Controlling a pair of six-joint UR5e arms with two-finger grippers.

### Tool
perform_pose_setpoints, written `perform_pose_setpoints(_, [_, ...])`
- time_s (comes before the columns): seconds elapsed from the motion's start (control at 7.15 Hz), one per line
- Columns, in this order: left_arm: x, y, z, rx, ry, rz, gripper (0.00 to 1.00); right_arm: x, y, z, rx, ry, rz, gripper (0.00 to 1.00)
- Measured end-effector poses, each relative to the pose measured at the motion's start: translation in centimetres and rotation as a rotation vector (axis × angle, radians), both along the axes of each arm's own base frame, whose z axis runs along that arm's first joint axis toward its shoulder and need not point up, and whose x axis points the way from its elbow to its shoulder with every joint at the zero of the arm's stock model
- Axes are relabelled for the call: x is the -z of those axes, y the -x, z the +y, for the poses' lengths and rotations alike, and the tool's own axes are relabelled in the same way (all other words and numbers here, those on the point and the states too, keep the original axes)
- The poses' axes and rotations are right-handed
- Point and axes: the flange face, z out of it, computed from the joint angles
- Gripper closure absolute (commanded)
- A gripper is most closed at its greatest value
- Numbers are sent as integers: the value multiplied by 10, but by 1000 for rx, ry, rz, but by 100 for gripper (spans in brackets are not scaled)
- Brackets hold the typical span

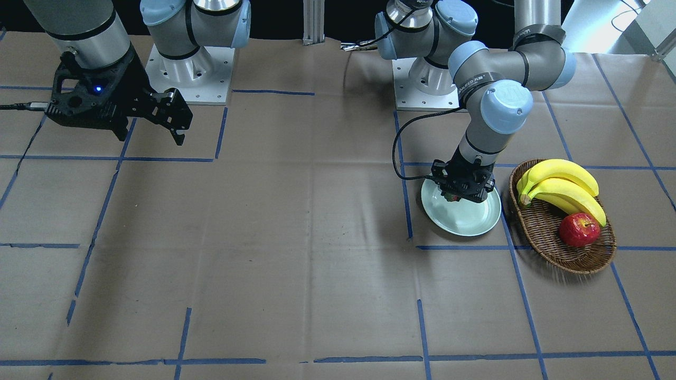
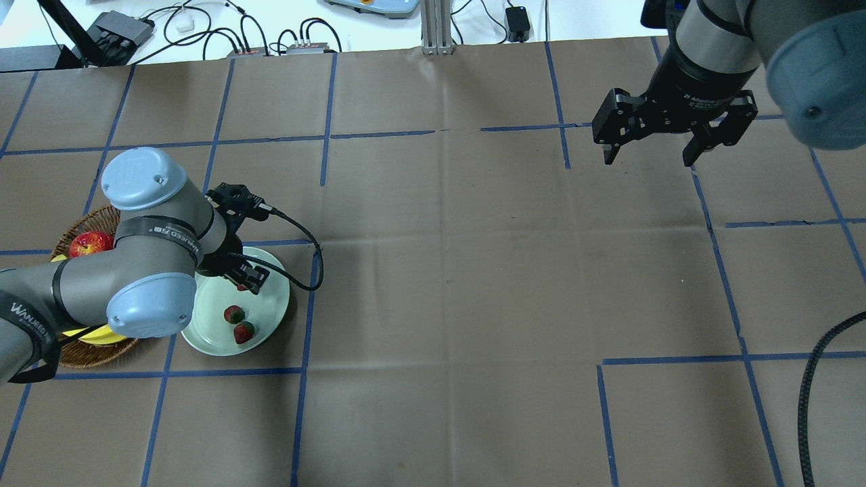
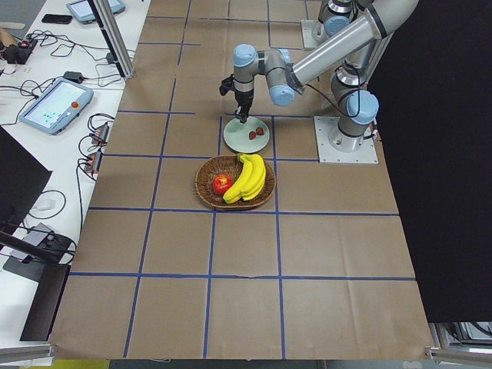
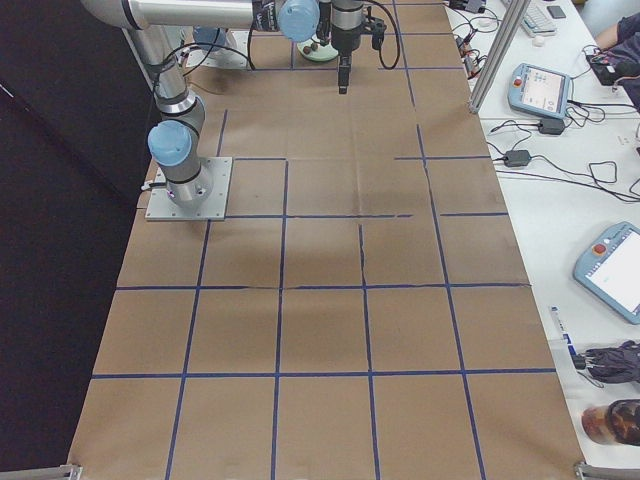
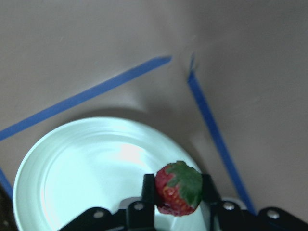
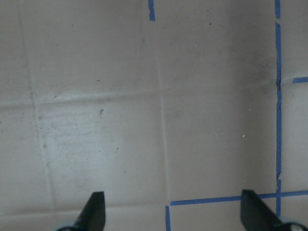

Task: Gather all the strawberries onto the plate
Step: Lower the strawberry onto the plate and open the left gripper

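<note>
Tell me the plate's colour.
The plate is pale mint green, clearest in the left wrist view.

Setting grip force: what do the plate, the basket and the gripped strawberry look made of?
The plate: pale mint, glossy highlights; glazed ceramic or hard plastic, can't tell. The basket: brown woven wicker, matte, open weave visible. The strawberry: shiny red skin, flat green cap; likely a plastic replica, unconfirmed.

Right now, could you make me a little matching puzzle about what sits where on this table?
Things:
1. apple
2. pair of strawberries
3. third strawberry
4. right arm's jaws

Places or states:
A. gripped in the left arm's jaws above the plate
B. open above the table
C. in the wicker basket
D. lying on the plate

Pairs: 1-C, 2-D, 3-A, 4-B
</note>
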Motion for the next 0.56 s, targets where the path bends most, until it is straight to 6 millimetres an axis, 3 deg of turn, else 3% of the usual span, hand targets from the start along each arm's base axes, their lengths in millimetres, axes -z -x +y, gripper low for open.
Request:
perform_pose_setpoints(0.14, [3, -5, 0, -1, -7, 1, 19, 0, 0, 0, 0, 1, 1, 0])
perform_pose_setpoints(0.28, [5, -7, -1, -4, -10, 2, 12, 0, 0, 1, -1, 2, 1, 0])
perform_pose_setpoints(0.56, [1, -8, -2, -14, -5, 4, 12, 0, 0, 1, -4, 1, 3, 0])
